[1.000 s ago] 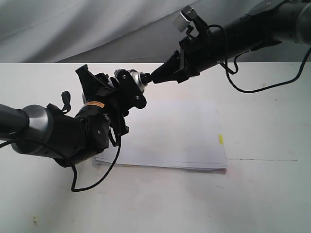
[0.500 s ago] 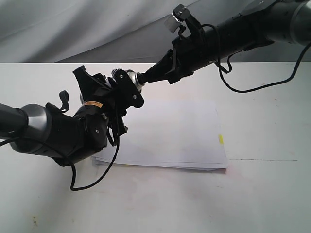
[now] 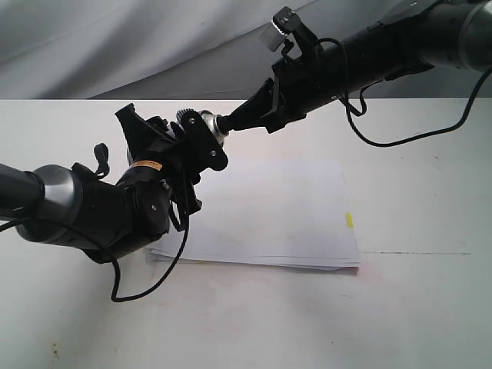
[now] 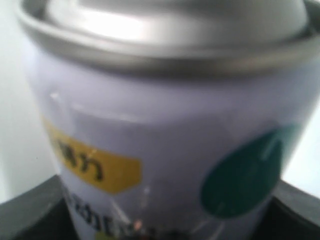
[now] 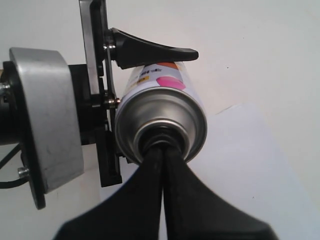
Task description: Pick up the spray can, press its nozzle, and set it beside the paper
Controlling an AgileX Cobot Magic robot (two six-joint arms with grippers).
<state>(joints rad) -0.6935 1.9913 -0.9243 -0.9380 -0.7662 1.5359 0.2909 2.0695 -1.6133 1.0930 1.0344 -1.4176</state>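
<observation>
My left gripper [image 3: 196, 144] is shut on the spray can [image 3: 210, 124] and holds it in the air, tilted, above the far left corner of the paper [image 3: 277, 207]. Up close, the spray can [image 4: 165, 125] fills the left wrist view, showing its white label, a teal dot and a yellow patch. My right gripper [image 3: 228, 121] is shut, and its tips touch the can's silver top. In the right wrist view the closed fingertips [image 5: 156, 150] cover the nozzle at the centre of the spray can [image 5: 170, 107]. A yellow tab [image 3: 349, 220] marks the paper's right edge.
The white table [image 3: 430, 307] runs under both arms. A grey cloth backdrop [image 3: 115, 46] hangs behind. A black cable [image 3: 400, 141] loops below the right arm, and another cable [image 3: 154, 288] trails from the left arm onto the table.
The right gripper moved slightly left at the can's top about a second ago. The left gripper shifted the can slightly left. Nothing has moved in the last half second.
</observation>
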